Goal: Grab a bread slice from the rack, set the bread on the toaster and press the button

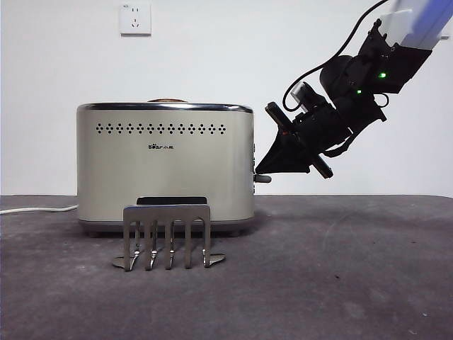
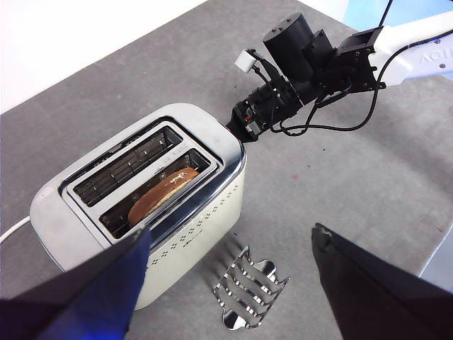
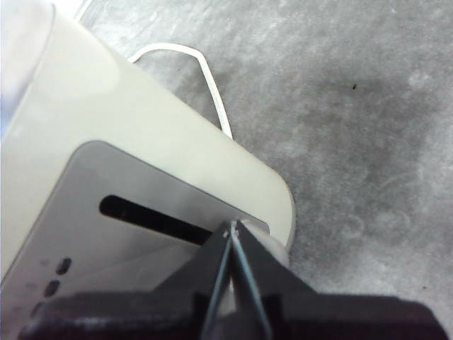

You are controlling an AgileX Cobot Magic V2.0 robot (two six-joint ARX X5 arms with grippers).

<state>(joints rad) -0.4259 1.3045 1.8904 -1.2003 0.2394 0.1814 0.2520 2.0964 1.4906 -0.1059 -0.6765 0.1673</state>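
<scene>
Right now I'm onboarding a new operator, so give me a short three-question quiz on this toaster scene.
1. True or false: the slice of bread sits in a slot of the toaster.
2. Which pincer is at the toaster's lever end? A) left B) right
3. Fill in: the rack in front of the toaster holds ___ slices.

Key:
1. True; its crust shows in the slot nearer the rack.
2. B; the right pincer, jaws together, is on the button, while the left pincer hangs open above.
3. No.
</scene>
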